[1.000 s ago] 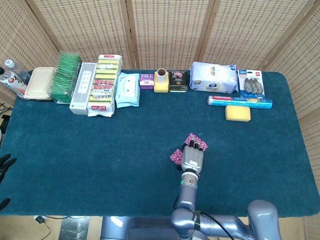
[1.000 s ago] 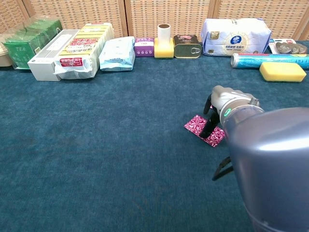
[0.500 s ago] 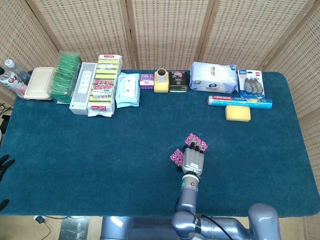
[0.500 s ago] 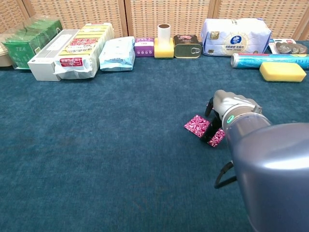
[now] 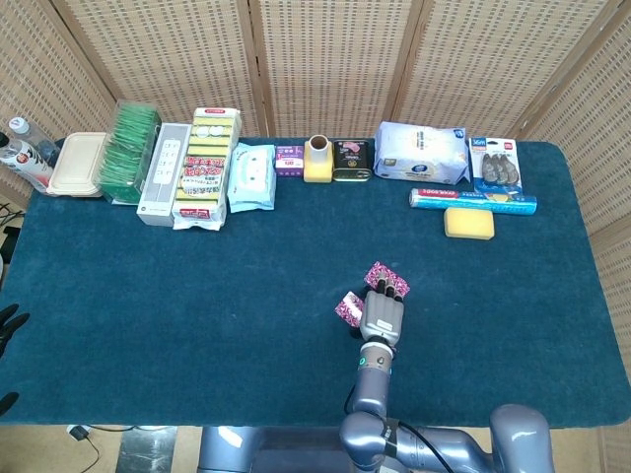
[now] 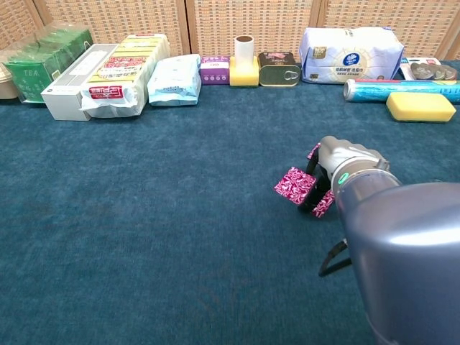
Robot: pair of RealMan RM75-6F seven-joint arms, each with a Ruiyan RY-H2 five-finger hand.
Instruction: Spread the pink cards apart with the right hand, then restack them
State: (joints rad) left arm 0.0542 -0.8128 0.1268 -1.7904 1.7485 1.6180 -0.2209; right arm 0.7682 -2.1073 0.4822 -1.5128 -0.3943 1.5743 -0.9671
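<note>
- pink cards (image 5: 349, 308) sit lower center of the head view on the blue table (image 5: 197, 296), fanned out a bit
- right hand (image 5: 381, 313) rests on them, fingers (image 5: 386, 288) flat and close together
- left hand (image 5: 8, 325) barely peeks in at the left edge, can't tell its fingers

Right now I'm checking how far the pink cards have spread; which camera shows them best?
The chest view: the pink cards show beside the right hand, one face plain. The head view shows most of both, but smaller.

Head view high, looking steeply down over the whole table (image 5: 148, 296); chest view low, nearer, facing its far edge.
</note>
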